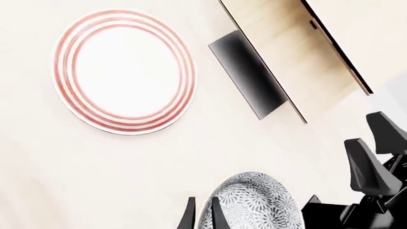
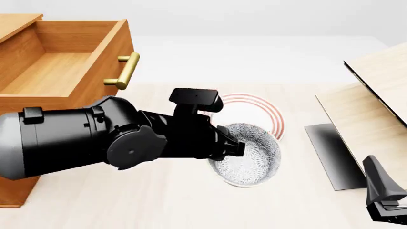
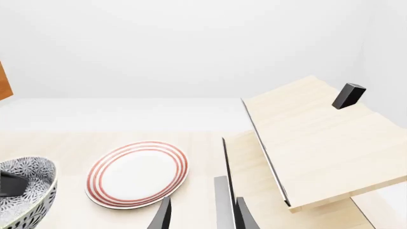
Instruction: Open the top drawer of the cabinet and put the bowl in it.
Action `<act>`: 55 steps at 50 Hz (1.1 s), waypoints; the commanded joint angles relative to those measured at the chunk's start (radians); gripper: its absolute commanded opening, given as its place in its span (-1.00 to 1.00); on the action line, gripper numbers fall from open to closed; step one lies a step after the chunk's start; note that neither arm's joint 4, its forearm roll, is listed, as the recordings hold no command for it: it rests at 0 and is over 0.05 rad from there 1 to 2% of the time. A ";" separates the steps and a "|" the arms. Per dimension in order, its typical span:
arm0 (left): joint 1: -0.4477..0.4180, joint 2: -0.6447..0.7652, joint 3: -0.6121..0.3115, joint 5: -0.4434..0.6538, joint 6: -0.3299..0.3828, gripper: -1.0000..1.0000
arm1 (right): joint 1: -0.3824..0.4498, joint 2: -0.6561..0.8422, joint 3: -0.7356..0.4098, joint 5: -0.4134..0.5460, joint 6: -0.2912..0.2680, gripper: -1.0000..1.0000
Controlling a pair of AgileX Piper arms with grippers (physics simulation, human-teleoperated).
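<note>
The speckled bowl (image 2: pixel 254 155) is near the table's middle, in front of the red-ringed plate. My left gripper (image 2: pixel 235 148) is shut on its near-left rim; in the left wrist view the fingers (image 1: pixel 188 215) pinch the rim of the bowl (image 1: pixel 254 202). I cannot tell whether the bowl rests on the table. At the left stands the cabinet (image 2: pixel 13 188). Its top drawer (image 2: pixel 60 67) is pulled out and empty, brass handle (image 2: pixel 125 70) facing right. My right gripper (image 2: pixel 384 200) is open at the near right, holding nothing.
A flat white plate with red rings (image 2: pixel 267 112) lies just beyond the bowl. A pale wood structure (image 2: pixel 369 109) with a dark panel (image 2: pixel 330 152) occupies the right side. The left arm's bulky black body (image 2: pixel 76 138) spans the front of the cabinet.
</note>
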 commanded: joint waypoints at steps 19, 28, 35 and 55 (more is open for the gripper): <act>0.130 -0.021 -0.237 0.244 0.059 -1.00 | 0.000 -0.001 0.001 0.000 0.000 1.00; 0.165 -0.021 -0.294 0.301 0.066 -1.00 | 0.000 -0.003 0.001 0.001 0.000 1.00; 0.193 -0.027 -0.340 0.345 0.058 -1.00 | 0.000 -0.003 0.001 0.002 0.000 1.00; 0.279 -0.015 -0.515 0.503 0.101 -1.00 | 0.000 -0.003 0.001 0.002 0.000 1.00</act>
